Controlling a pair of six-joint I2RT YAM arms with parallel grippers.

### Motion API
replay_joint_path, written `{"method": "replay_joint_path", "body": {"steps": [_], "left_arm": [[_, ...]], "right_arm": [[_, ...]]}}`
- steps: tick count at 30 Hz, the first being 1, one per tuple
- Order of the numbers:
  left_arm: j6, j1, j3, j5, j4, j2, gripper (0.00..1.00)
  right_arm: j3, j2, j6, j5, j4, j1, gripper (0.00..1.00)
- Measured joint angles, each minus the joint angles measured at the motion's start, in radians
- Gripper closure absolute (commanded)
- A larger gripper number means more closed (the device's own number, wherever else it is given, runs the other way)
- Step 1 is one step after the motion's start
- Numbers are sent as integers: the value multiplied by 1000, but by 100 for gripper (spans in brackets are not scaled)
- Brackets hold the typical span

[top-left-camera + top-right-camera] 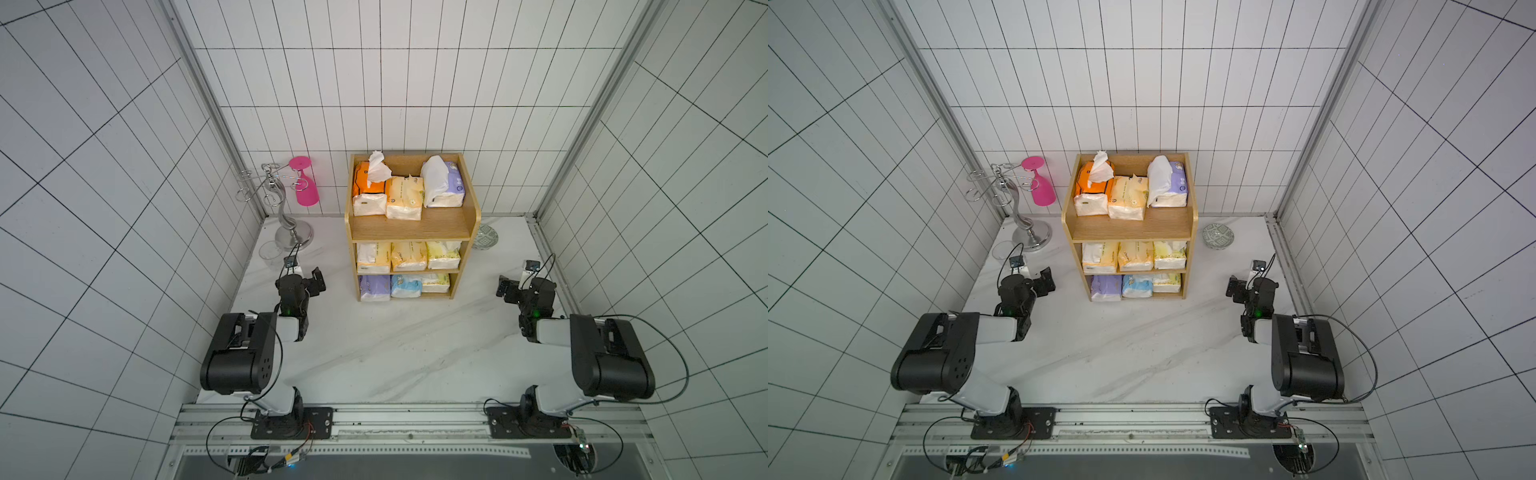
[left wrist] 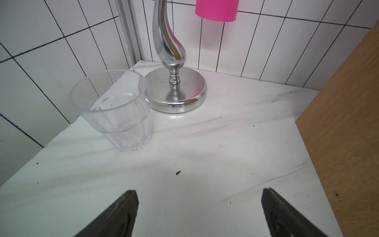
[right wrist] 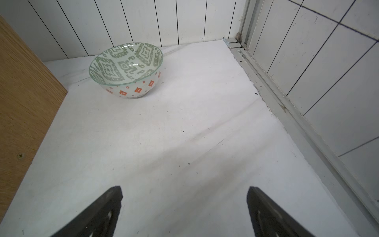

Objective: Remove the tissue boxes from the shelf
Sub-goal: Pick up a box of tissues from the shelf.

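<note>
- In both top views the lower two tiers of the shelf (image 1: 411,226) show only the front ends of their tissue boxes (image 1: 409,255); all nine sit on it, three per tier
- The patterned bowl (image 1: 486,237) is partly hidden behind the shelf's side; the pink cup (image 2: 215,10) is cut off in the left wrist view
- Both arms are folded low, one on either side of the shelf; the left gripper (image 2: 199,190) and right gripper (image 3: 184,187) gape wide, holding nothing
- White marble-look table (image 1: 395,353), white tiled walls
</note>
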Motion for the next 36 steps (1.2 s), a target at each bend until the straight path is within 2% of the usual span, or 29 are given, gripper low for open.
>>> {"method": "replay_joint_path", "body": {"steps": [25,27,30,36], "left_arm": [[5,0,-4,0,7,-11,2],[8,-11,-23,-24,-10,-76,2],[-21,-35,-17,-67,-139,-267,2],[-250,-45,131,-93,-481,-609,2]], "right_arm": [[-2,-23,-1,22,-13,5,1],[0,-91,0,60,-69,24,1],[37,-225,38,109,-238,48,1],[153,-410,166,116,-565,44,1]]}}
